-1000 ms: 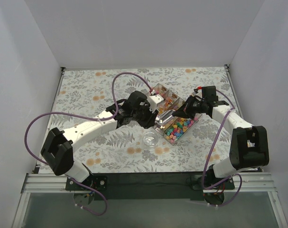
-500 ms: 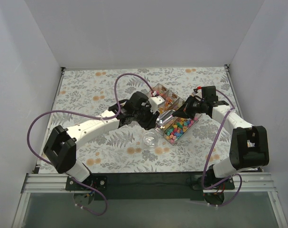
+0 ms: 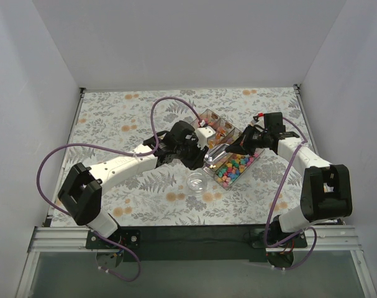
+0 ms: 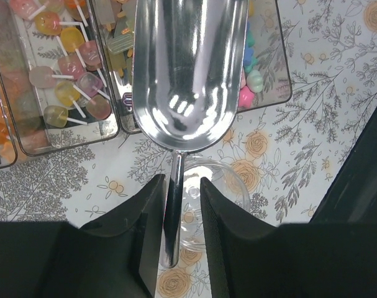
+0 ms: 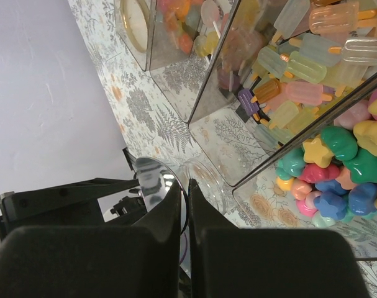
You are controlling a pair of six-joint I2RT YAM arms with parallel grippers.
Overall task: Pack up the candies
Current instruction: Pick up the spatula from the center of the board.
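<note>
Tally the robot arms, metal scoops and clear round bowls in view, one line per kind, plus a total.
Black-and-white robot arms: 2
Shiny metal scoop: 1
Small clear round bowl: 1
Total: 4

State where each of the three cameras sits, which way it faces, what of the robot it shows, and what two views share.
Top external: above and behind the bases, looking down at the table; left arm and right arm show.
Left wrist: faces down past the left end effector open around the handle of a metal scoop.
Right wrist: looks along the shut right end effector toward star candies.
Shared: both wrist views show the clear dish.
</note>
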